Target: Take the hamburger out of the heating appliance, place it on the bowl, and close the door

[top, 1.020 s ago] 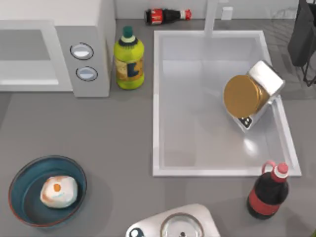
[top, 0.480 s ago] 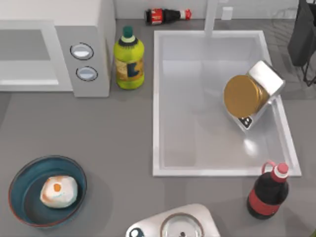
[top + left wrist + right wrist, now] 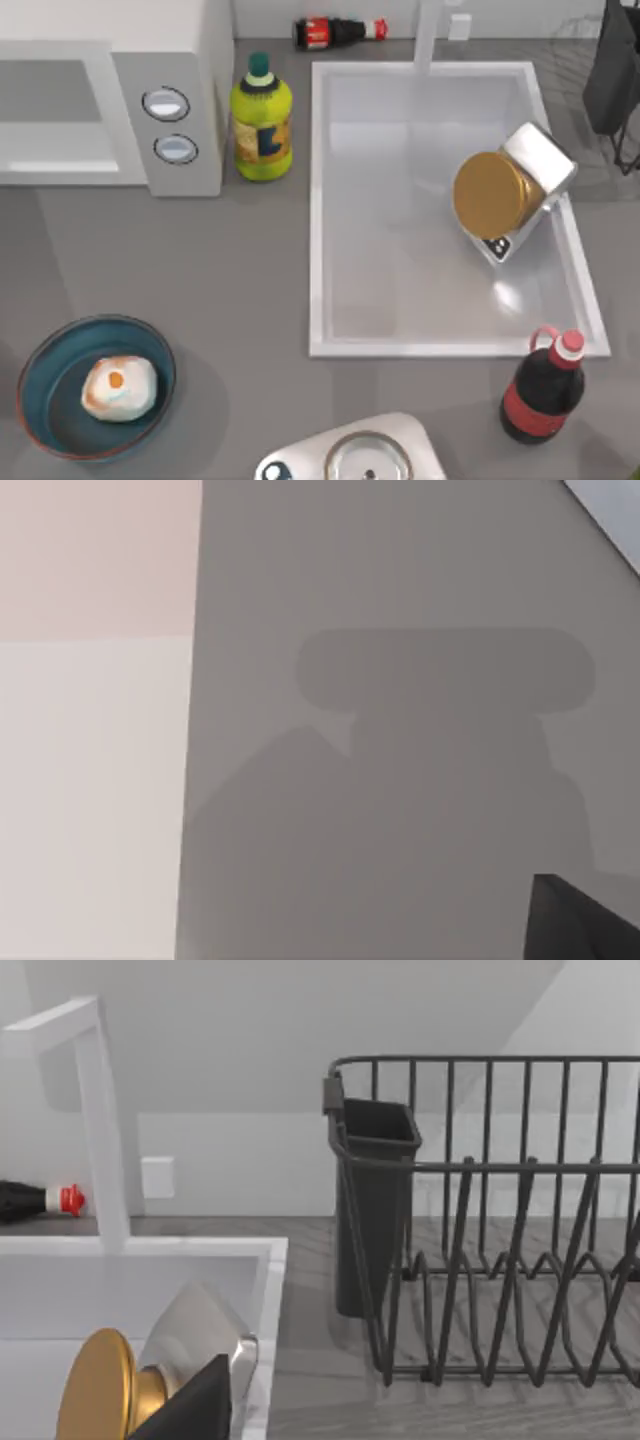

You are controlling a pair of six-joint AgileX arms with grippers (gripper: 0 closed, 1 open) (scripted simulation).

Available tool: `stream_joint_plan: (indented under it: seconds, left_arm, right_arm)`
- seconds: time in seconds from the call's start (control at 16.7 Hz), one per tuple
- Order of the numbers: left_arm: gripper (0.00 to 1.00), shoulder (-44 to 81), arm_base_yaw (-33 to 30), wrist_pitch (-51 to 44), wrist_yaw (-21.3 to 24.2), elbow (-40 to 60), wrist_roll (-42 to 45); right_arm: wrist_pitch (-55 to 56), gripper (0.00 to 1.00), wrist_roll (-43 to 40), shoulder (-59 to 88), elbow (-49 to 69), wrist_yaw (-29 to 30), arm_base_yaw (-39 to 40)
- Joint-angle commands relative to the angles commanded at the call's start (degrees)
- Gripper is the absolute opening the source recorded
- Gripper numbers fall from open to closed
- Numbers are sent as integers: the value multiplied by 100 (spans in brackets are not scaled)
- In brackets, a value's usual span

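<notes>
Here, the small whitish-cream hamburger (image 3: 119, 388) with orange-brown patches is seated inside the round dark-blue bowl (image 3: 40, 385) at the table's front left.

The large white boxy microwave (image 3: 205, 90) is set at the back left, its door (image 3: 55, 115) standing open. Neither gripper's opening can be told. A yellow-green bottle (image 3: 262, 120) is stood just beside the microwave; a white sink (image 3: 318, 200) is found to the right.

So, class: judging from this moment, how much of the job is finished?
Done: the hamburger lies in the bowl at the table's front left. The microwave door is still open. Nothing is in hand, and closing the door is left.
</notes>
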Motion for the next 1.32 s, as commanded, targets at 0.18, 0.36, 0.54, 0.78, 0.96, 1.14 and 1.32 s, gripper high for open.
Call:
stream_joint_plan:
  seconds: [0.18,0.36,0.54,0.78,0.96,1.14,1.32]
  left_arm:
    - [0,-151,-139,134,-56,-351,-280]
    - [0,-151,-144,142,-60,-376,-300]
    - [0,-222,-203,171,-110,-467,-387]
    - [0,-1088,-1032,441,-573,-1207,-1151]
    - [0,-1768,-1699,674,-952,-1826,-1784]
    - [0,-1925,-1857,742,-1069,-1980,-1940]
    - [0,-1906,-1849,729,-1055,-1972,-1951]
  right_arm:
    - [0,100,0,0,0,0,0]
    - [0,100,0,0,0,0,0]
    - [0,100,0,0,0,0,0]
    - [0,100,0,0,0,0,0]
    - [0,100,0,0,0,0,0]
    - [0,100,0,0,0,0,0]
    - [0,100,0,0,0,0,0]
